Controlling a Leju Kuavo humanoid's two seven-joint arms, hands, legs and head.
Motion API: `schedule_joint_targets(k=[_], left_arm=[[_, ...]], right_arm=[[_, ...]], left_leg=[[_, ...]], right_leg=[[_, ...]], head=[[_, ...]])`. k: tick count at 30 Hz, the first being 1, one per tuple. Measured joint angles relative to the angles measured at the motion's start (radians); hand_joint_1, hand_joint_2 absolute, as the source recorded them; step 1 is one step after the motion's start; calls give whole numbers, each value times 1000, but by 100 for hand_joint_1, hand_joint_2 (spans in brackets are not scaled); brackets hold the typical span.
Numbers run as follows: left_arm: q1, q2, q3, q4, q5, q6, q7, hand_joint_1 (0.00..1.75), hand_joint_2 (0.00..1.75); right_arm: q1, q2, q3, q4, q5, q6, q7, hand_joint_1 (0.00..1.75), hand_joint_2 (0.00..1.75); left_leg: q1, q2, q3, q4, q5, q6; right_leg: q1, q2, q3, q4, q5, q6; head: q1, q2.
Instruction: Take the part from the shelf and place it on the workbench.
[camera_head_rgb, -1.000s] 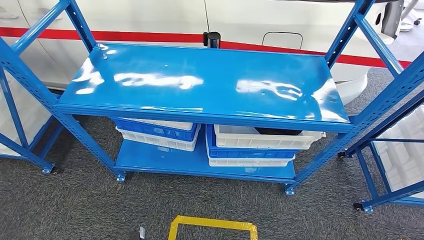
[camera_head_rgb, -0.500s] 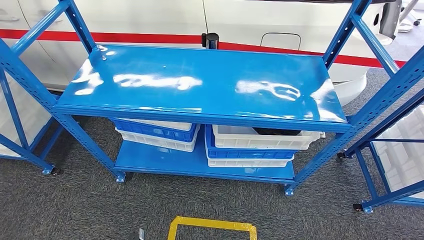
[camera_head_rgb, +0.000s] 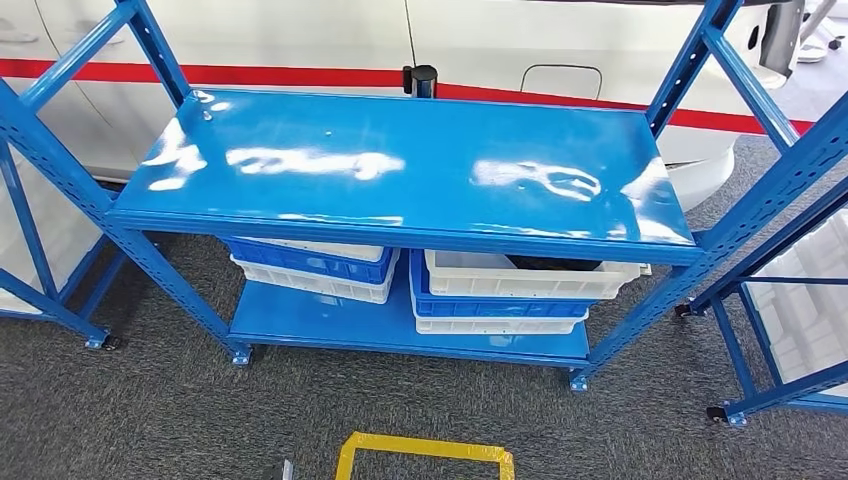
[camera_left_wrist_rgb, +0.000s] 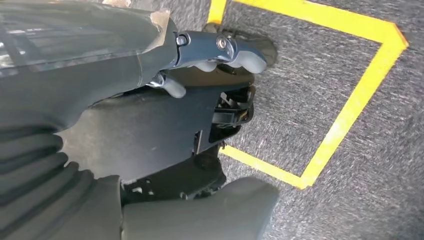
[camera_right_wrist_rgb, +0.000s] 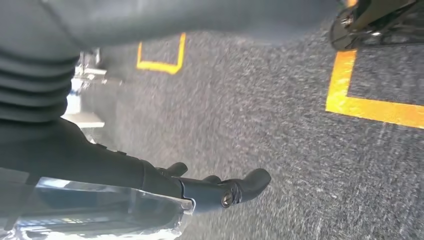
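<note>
A blue metal shelf (camera_head_rgb: 410, 165) stands in front of me, its glossy top board bare. On its lower board a dark part (camera_head_rgb: 556, 263) lies in a white crate (camera_head_rgb: 530, 278), and the top board hides most of it. That crate is stacked on a blue crate (camera_head_rgb: 500, 303). My left hand (camera_left_wrist_rgb: 200, 55) hangs over the carpet with its fingers (camera_left_wrist_rgb: 240, 52) apart from the thumb (camera_left_wrist_rgb: 210, 210) and nothing in it. My right hand (camera_right_wrist_rgb: 200, 187) also hangs low over the carpet, fingers (camera_right_wrist_rgb: 250, 182) stretched out and empty.
A second stack of blue and white crates (camera_head_rgb: 315, 268) sits at the lower left of the shelf. More blue racks (camera_head_rgb: 790, 300) flank it on both sides. Behind stands a white vehicle behind a red barrier belt. A yellow taped square (camera_head_rgb: 425, 452) marks the grey carpet.
The head view has shifted very slightly; the shelf, the crates and the part stand as before.
</note>
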Motion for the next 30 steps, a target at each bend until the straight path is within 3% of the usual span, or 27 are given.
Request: schedule_joint_targets(k=[17,21,24,26,28,30], left_arm=[[100,134,-53,-69,-182,-93,75,0,175],[137,163,-70,-85,-225,-117,92,0,0],[151,188,-74,-97,-257,-134,104,0,0],[161,205,-80,-106,-278,-145,113,0,87],[171,221,-89,-115,-300,-156,122,0,87],[179,233,-94,-121,-316,-165,128,0,0]], right_arm=[[82,-52,237,-66,-541,70,-82,0,0],[100,-65,294,-83,-669,87,-102,0,0],[114,-73,338,-96,-766,100,-117,0,0],[124,-79,366,-104,-830,108,-126,0,0],[134,-85,395,-113,-894,117,-136,0,0],[141,-90,416,-119,-942,123,-144,0,0]], left_leg=[[0,0,4,-1,-3,-1],[0,0,4,-1,-3,-2],[0,0,4,-1,-3,-2],[0,0,5,-1,-3,-2],[1,0,5,-1,-3,-2],[1,0,5,-1,-3,-2]], right_leg=[[0,0,-4,0,-4,1],[0,0,-4,0,-5,0],[0,0,-4,0,-5,0],[0,0,-4,0,-5,0],[0,0,-3,0,-5,0],[0,0,-3,0,-5,0]], head=[[0,0],[0,0],[0,0],[0,0],[0,0],[0,0]])
